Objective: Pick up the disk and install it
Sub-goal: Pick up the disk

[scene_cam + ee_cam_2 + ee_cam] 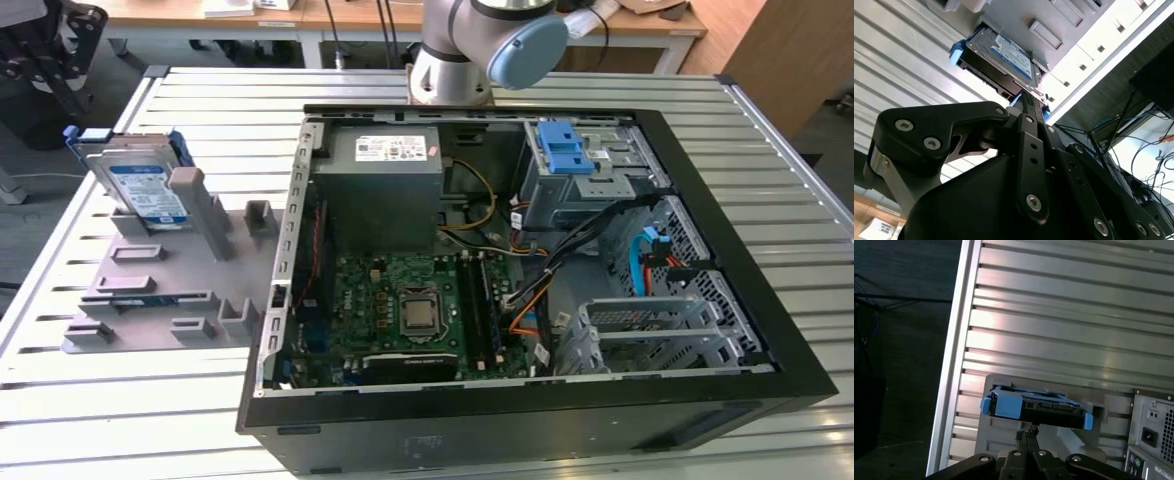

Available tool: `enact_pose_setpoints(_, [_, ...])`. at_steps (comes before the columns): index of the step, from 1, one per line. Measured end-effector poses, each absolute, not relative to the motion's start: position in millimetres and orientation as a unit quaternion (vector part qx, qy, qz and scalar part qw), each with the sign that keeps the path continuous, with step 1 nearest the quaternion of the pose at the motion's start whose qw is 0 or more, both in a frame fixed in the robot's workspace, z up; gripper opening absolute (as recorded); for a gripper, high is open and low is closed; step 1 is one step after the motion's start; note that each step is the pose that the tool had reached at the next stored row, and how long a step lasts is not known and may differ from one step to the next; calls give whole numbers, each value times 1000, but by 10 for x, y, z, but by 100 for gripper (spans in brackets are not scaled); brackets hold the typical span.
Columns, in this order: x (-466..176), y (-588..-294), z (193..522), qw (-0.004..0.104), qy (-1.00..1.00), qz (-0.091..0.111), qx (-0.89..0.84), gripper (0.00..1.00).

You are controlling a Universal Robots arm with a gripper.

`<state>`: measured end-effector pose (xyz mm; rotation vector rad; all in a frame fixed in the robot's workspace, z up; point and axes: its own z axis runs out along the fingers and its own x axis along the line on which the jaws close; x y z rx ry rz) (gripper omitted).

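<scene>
Gripper [1027,432], fingertips seemingly pressed together on nothing, aims at the disk [1036,407] dead ahead at twelve o'clock, long edge crosswise to it; the disk stands on edge in a grey holder [200,270], nine o'clock of the computer case [534,400].

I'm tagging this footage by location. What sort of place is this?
Likely a robotics lab bench for computer assembly: an opened computer case lies on a slatted metal table, a robot arm stands beside it, and the disk sits in a grey fixture.
</scene>
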<state>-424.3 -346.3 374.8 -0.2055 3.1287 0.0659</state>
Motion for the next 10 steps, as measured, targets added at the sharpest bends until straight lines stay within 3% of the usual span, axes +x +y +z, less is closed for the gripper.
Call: enact_pose_setpoints(10, [-4243, -3463, 3747, 2, 995, 21, -96, 11])
